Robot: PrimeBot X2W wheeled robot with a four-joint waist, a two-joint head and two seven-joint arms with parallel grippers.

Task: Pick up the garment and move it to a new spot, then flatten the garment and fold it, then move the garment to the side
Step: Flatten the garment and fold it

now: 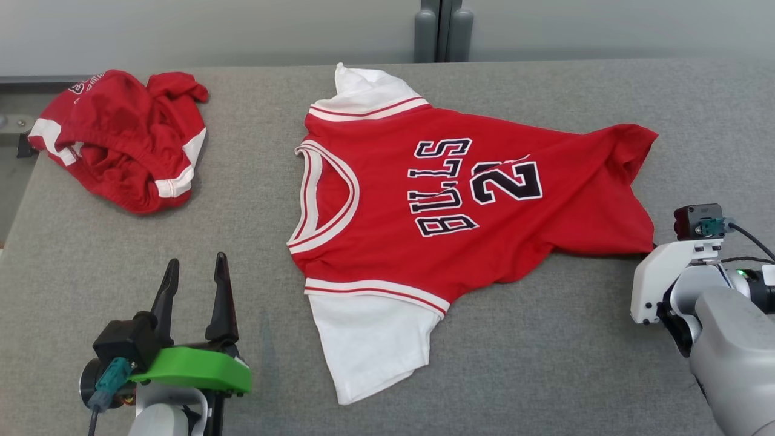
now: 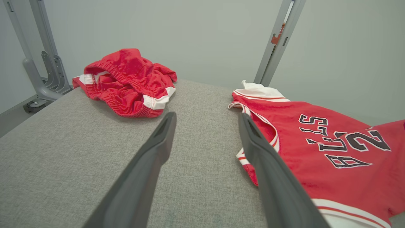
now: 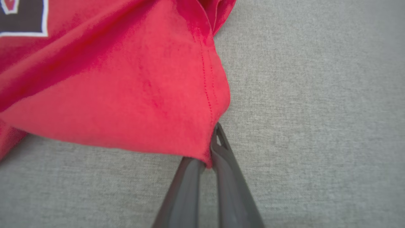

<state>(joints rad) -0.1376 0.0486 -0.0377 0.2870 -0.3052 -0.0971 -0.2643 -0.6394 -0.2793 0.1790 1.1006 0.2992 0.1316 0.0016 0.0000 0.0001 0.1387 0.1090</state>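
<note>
Head view: the Bulls jersey [image 1: 460,200] lies mid-tabletop [image 1: 545,375], partly spread, with its hem end bunched toward my right side. The red shorts [image 1: 121,139] sit crumpled at far left, well apart.

Left wrist view: the left pincer [image 2: 207,116] is spread, holds nothing and hangs just beside the collar.

Right wrist view: the right pincer [image 3: 210,155] is pressed together on the jersey's hem corner. The bite looks shallow, close to the stitching. I would lift slowly and watch for slip before carrying it across.

Matt cloth jersey [image 1: 387,242], coarse woven tabletop [image 1: 545,363]
</note>
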